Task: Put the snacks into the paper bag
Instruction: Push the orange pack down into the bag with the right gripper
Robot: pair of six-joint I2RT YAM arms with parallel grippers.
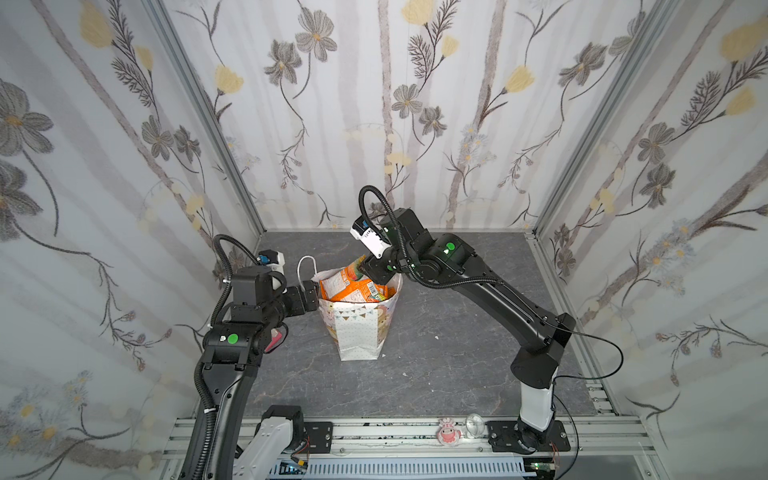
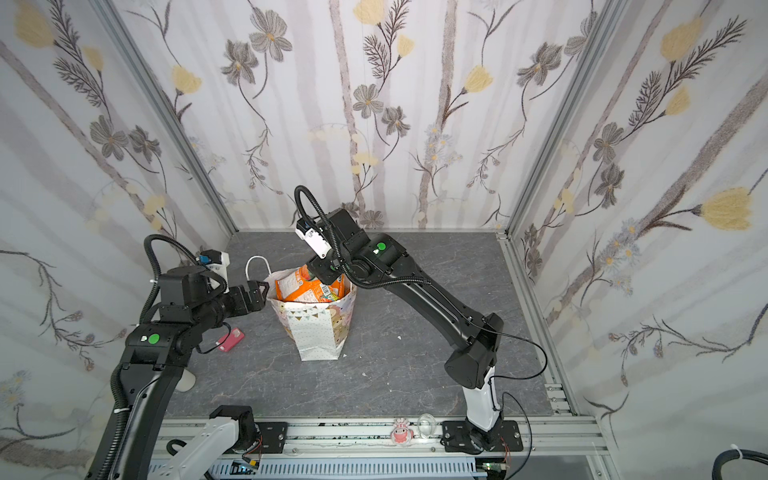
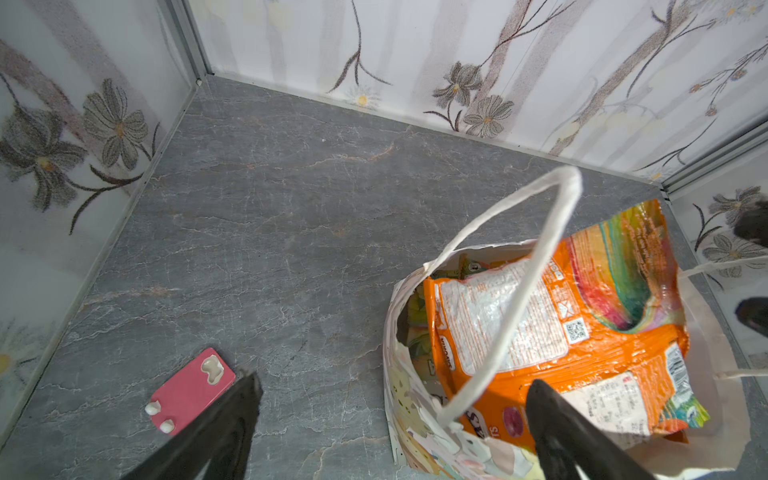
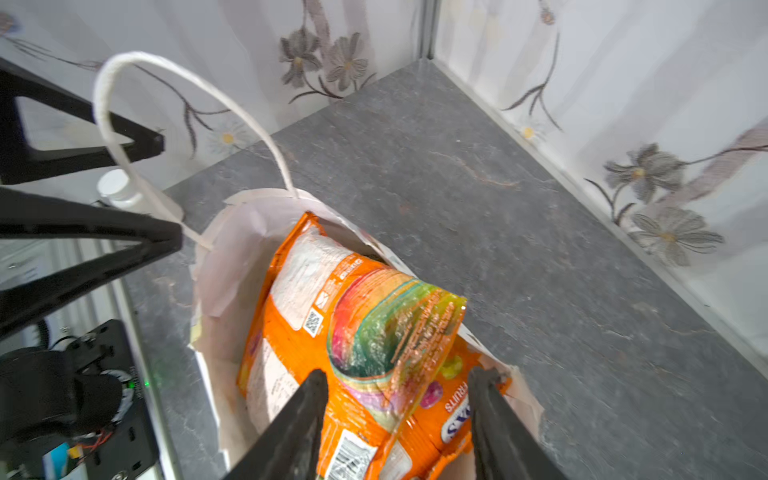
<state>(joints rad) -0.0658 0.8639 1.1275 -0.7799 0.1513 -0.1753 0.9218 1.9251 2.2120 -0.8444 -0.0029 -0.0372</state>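
Note:
The white paper bag (image 1: 357,332) (image 2: 316,332) stands upright mid-table, its mouth stuffed with orange snacks (image 1: 353,286) (image 2: 307,286). My right gripper (image 1: 370,270) (image 4: 399,390) hovers over the far side of the bag's mouth, open. The top orange packet (image 4: 353,311) with a rainbow print lies loose between its jaws, leaning on other packets. My left gripper (image 1: 309,291) (image 3: 395,395) is open wide at the bag's left rim (image 3: 399,374), one finger over the packets (image 3: 540,332), the other outside. A white cord handle (image 3: 519,291) arches above.
A pink card with white pieces (image 2: 230,340) (image 3: 191,390) lies on the grey table left of the bag, under my left arm. A white bottle (image 4: 118,189) stands near the left wall. A pink figurine (image 1: 448,434) sits on the front rail. Flowered walls enclose three sides.

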